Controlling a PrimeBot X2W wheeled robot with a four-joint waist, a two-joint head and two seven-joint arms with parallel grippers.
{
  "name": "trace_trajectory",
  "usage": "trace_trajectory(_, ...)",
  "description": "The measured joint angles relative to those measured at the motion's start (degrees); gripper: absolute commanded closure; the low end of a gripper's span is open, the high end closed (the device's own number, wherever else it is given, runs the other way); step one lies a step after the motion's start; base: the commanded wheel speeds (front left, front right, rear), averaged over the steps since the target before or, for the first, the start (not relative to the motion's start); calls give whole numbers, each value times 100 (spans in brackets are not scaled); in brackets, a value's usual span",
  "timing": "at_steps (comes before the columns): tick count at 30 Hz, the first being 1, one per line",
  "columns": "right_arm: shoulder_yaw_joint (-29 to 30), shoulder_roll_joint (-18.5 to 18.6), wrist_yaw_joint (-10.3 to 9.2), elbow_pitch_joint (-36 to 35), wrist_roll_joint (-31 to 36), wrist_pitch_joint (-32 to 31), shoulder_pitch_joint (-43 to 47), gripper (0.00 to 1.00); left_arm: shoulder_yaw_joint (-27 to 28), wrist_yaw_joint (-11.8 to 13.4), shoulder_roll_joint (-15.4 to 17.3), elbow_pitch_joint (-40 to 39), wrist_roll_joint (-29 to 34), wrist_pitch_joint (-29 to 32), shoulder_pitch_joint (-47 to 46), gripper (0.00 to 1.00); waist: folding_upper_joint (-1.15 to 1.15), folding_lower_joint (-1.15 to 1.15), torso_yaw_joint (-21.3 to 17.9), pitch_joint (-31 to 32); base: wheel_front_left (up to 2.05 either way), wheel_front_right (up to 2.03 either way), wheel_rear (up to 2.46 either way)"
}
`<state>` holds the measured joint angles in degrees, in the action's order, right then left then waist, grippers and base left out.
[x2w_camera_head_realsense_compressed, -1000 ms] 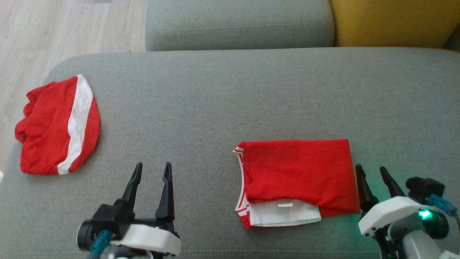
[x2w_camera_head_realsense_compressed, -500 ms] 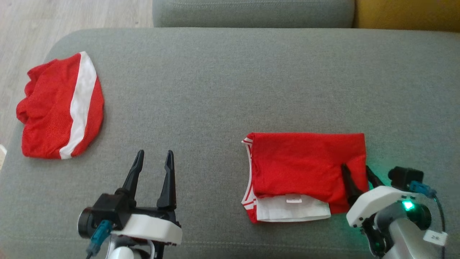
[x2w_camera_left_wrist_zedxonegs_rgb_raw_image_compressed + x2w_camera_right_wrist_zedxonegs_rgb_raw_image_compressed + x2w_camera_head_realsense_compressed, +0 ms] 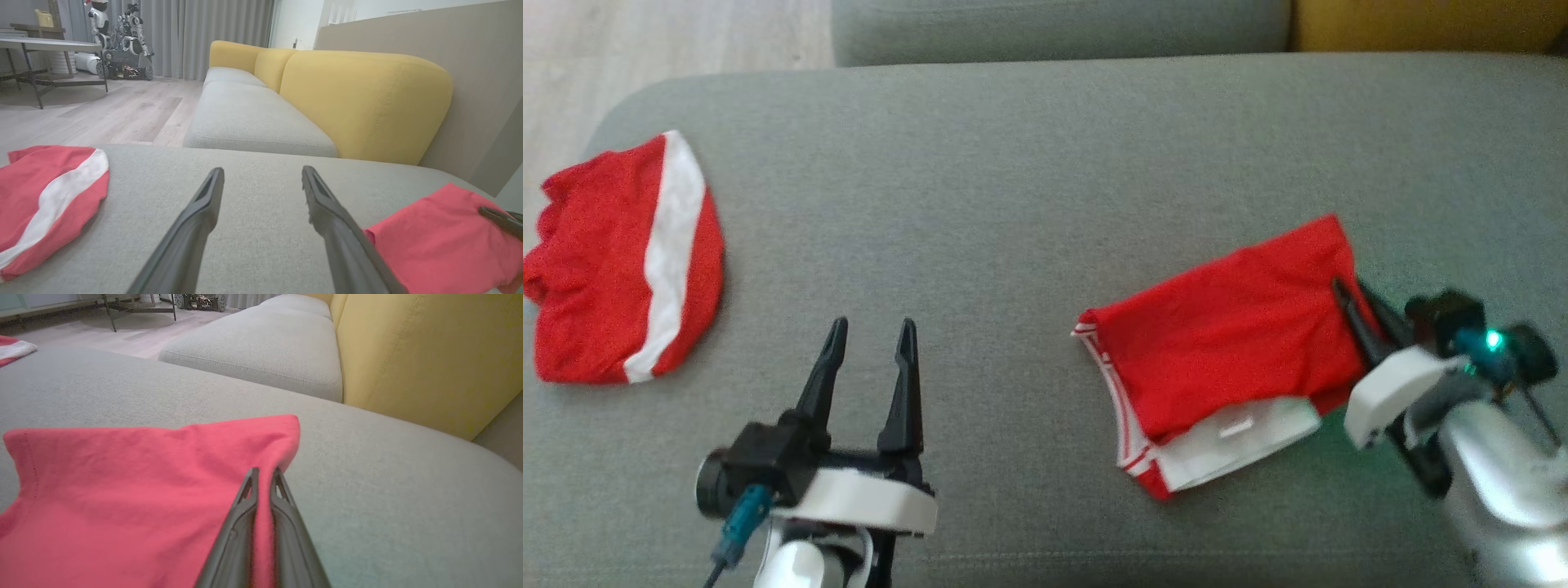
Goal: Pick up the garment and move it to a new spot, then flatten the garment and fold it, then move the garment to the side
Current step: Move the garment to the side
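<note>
The folded red garment point(image 3: 1225, 335) is seen lying on the right half of the grey sofa seat point(image 3: 1013, 204). It is turned at a slant, so that its right corner lies farther back than its left. A white inner layer with a small label is exposed along its near edge, and red-and-white trim is shown at its left edge.

The right end effector point(image 3: 1347, 286) is placed at the garment's right edge, near the far corner. Its fingers are pressed together and a fold of the red cloth is pinched between them. This is shown plainly in the right wrist view, where the cloth is gathered into a ridge at the fingertips.

The left end effector point(image 3: 872, 327) is held over bare seat, well to the left of the garment, with its fingers spread and nothing between them. A striped red garment point(image 3: 621, 261) with a white band is seen bunched near the seat's left edge, well apart from both end effectors.
</note>
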<state>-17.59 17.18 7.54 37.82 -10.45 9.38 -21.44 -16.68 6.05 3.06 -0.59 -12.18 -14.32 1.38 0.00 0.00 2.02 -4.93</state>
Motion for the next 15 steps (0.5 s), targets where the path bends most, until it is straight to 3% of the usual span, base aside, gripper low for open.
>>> trace_trajectory(4,-267,453,0,-111,13,-245,-489,100,-35,-4,-2,-113,1,-25,-281,0,0,0,-154,-205,0,0,0)
trace_trajectory(9,-82,1114,0,116,-224,-481,-1155,100,-135,-54,-19,-176,13,-35,-799,0,0,0,-338,-558,0,0,0)
trace_trajectory(15,374,1359,0,531,-350,-597,-1777,100,-163,-55,-22,-227,53,-38,-1170,0,0,1,-554,-983,0,0,0)
